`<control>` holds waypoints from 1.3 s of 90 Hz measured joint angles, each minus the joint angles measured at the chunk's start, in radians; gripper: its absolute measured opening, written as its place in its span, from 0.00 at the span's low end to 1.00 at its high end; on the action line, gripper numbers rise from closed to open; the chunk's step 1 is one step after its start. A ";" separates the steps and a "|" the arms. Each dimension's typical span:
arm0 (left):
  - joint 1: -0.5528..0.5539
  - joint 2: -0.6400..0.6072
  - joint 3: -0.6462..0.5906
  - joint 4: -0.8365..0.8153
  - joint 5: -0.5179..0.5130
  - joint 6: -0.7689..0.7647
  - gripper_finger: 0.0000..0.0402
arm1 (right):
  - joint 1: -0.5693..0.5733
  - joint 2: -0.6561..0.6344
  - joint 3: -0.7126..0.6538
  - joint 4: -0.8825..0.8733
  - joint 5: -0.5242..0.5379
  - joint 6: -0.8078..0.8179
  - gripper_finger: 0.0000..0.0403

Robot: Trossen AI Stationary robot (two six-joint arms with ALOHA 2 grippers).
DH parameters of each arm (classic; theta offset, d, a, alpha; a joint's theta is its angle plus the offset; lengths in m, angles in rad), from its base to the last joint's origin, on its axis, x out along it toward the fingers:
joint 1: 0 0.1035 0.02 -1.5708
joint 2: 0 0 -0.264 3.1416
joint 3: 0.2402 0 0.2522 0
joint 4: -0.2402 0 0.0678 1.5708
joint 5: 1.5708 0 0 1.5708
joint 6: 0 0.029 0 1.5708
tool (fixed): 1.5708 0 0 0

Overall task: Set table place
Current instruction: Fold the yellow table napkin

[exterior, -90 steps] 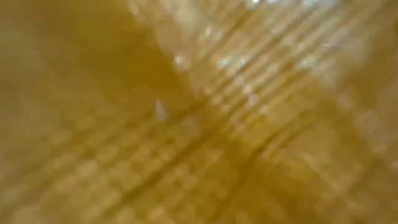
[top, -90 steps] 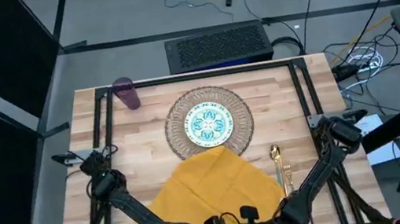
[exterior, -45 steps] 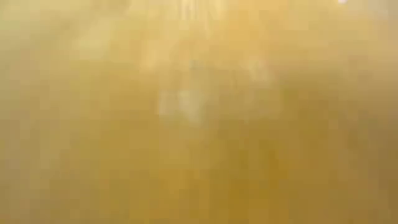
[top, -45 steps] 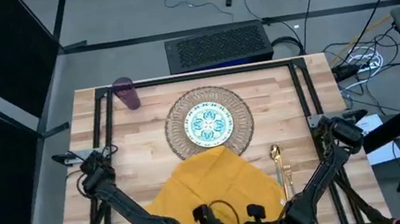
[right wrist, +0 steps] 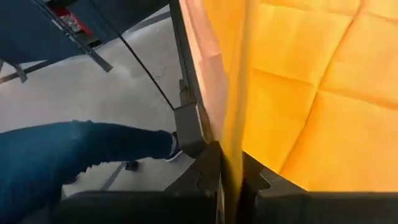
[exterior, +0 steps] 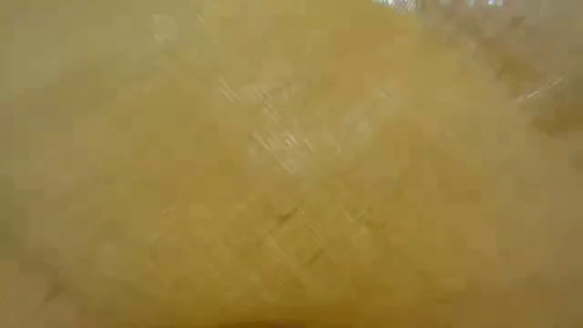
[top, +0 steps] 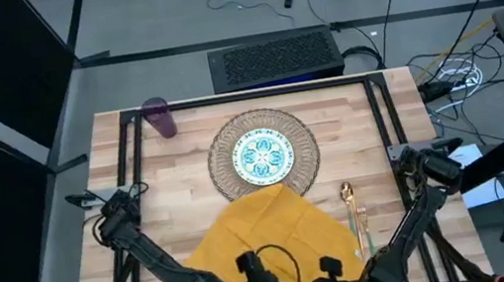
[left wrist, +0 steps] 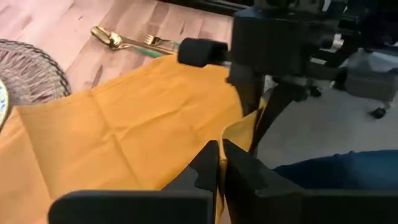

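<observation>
High view first, Sam. Shows the napkin (top: 265, 229) spread flat on the table (top: 179, 187), one corner reaching the rim of the mat (top: 308, 166), with the plate (top: 264, 156) on that mat. Shows the fork and spoon (top: 351, 208) just beside the napkin too, and the cup (top: 159, 118) far off at the back corner.

Got it, Jo. Looks like the napkin step, then?

Seems so. Over at the near edge: the left gripper (left wrist: 221, 152) clamped tight on the cloth, seen in the left wrist view. Same for the right gripper (right wrist: 231, 160) in the right wrist view, squeezed on a thin fold of cloth.

What next, maybe?

Probably lift together, fold or slide the napkin to its spot by the mat, then let go. Needs an even pull on both sides, and no bumping the fork and spoon.

Anything only one view gives?

Yes. Can't see the pinch from the high view, only from the wrist views. Low view: nothing but yellow cloth right up close. Wrist views also catch a person's leg (right wrist: 74, 149) in blue trousers beyond the table edge. Only the high view gives the whole place at once.
</observation>
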 joint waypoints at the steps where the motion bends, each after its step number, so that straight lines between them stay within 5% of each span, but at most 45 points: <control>1: 0.000 0.002 0.000 0.008 0.000 0.001 0.00 | 0.000 0.000 0.003 0.001 0.008 -0.007 0.01; 18: -0.001 0.043 0.000 0.075 0.075 0.026 0.00 | -0.019 -0.002 0.067 -0.021 0.089 -0.128 0.15; 39: -0.008 0.060 -0.001 0.128 0.084 0.032 0.00 | -0.062 -0.002 0.080 -0.053 0.046 -0.109 0.34; 63: -0.010 0.061 -0.001 0.122 0.084 0.035 0.00 | -0.076 -0.002 0.080 -0.038 0.006 -0.157 0.02; 117: 0.014 0.061 -0.001 0.013 -0.029 0.026 0.00 | -0.011 -0.002 0.079 -0.090 0.116 -0.086 0.00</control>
